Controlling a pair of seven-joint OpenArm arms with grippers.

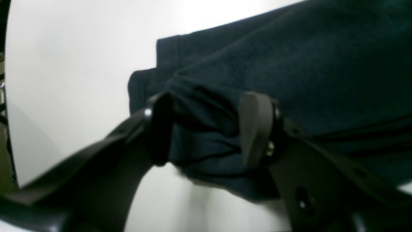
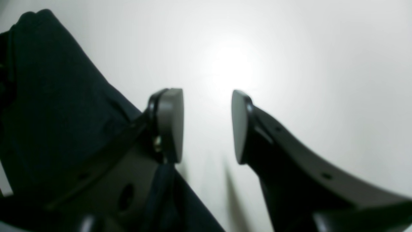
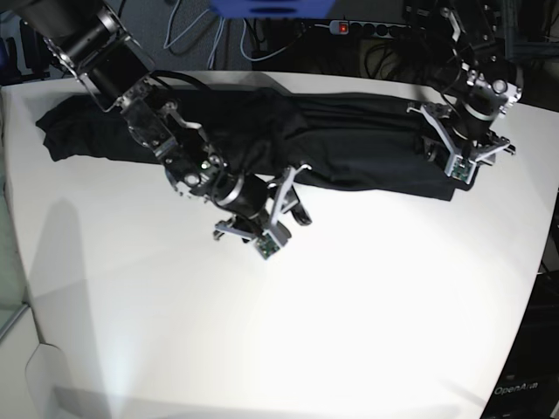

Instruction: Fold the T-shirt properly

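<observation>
The black T-shirt lies stretched in a long band across the far side of the white table. At the band's right end, my left gripper is part open above a bunched fold of the T-shirt, and in the left wrist view the left gripper has nothing between its pads, with the fabric below them. My right gripper hovers at the shirt's near edge around the middle. In the right wrist view the right gripper is open over bare table, and the T-shirt lies behind its left finger.
Cables and a power strip lie beyond the table's far edge. A blue object hangs at the top. The table's right edge curves close to the left arm. The right arm reaches in over the shirt's left part.
</observation>
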